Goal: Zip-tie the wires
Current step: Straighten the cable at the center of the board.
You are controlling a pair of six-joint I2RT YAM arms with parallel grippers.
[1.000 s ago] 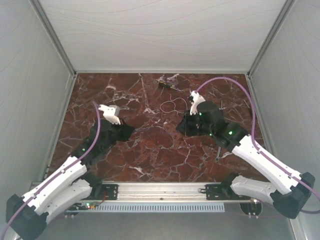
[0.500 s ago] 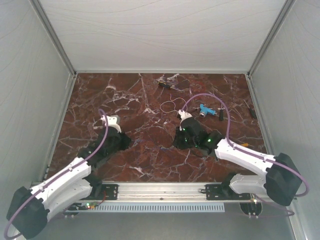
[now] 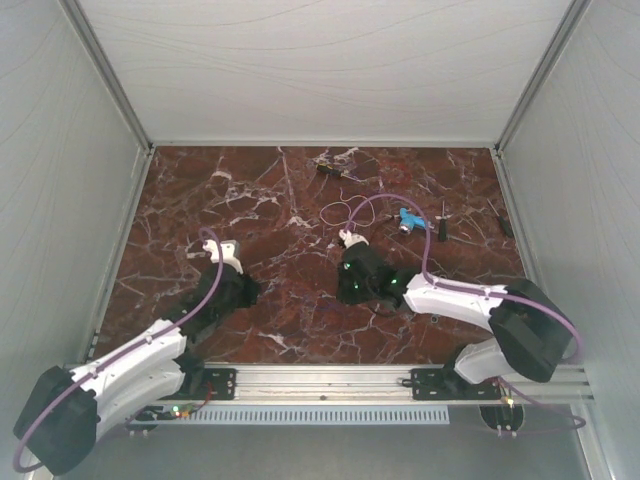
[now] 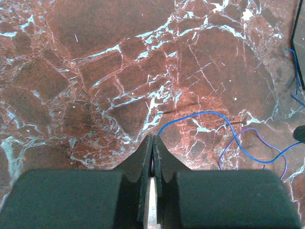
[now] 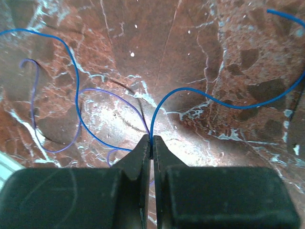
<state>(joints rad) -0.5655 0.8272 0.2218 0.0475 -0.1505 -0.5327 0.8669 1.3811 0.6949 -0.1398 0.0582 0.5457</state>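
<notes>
The wires (image 3: 340,210) lie as a small tangle of thin loops over the marble table (image 3: 290,320), front-centre, between my grippers. My right gripper (image 3: 346,238) is shut, its tip right at the blue strand. In the right wrist view the blue and purple strands (image 5: 76,100) curve across the marble and run behind the shut tips (image 5: 152,139); I cannot tell whether any strand is pinched. My left gripper (image 3: 228,250) is shut, its tips at the end of the blue strand. In the left wrist view the blue strand (image 4: 202,113) runs right up to its closed tips (image 4: 153,137).
A small blue-handled tool (image 3: 408,219) lies right of the wires, with a thin dark tool (image 3: 441,228) beside it and another (image 3: 503,224) near the right wall. A small dark tool (image 3: 335,172) lies at the back. White walls enclose the table; a metal rail (image 3: 320,380) runs along the front.
Both grippers have come down toward the table top. The right gripper swung left and nearer, uncovering the blue-handled tool. The wires have moved down with the grippers. Both grippers stayed shut.
</notes>
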